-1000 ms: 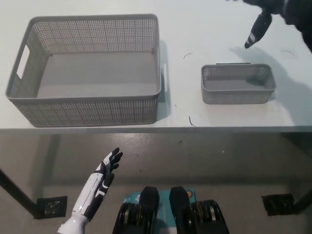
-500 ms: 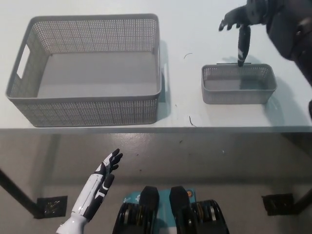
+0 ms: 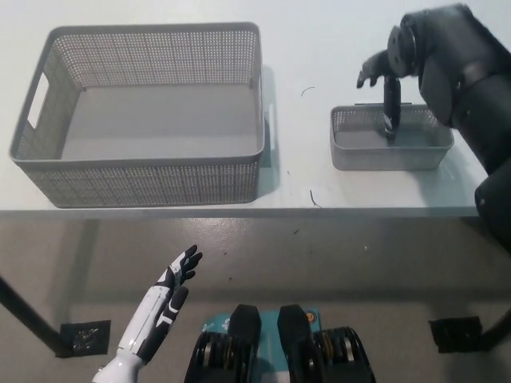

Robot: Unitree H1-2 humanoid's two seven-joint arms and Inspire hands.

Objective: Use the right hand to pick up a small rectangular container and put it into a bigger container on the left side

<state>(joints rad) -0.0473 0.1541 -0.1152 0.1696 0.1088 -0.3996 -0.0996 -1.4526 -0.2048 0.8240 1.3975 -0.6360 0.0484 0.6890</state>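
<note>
A small grey mesh rectangular container (image 3: 389,149) sits on the white table at the right. A much larger grey mesh basket (image 3: 144,112) stands at the left, with nothing inside it. My black right hand (image 3: 386,84) hovers over the small container with its fingers spread, one finger reaching down inside near the back wall. It holds nothing. My white left hand (image 3: 168,299) rests open below the table's front edge at the lower left.
The white table (image 3: 319,48) ends at a front edge running across the middle of the picture. A gap of bare tabletop separates the two containers. Small dark scraps (image 3: 313,197) lie on the table near the small container.
My right arm has come down and toward me from the far right corner; its hand now reaches over and into the small container. The containers and the left hand have not moved.
</note>
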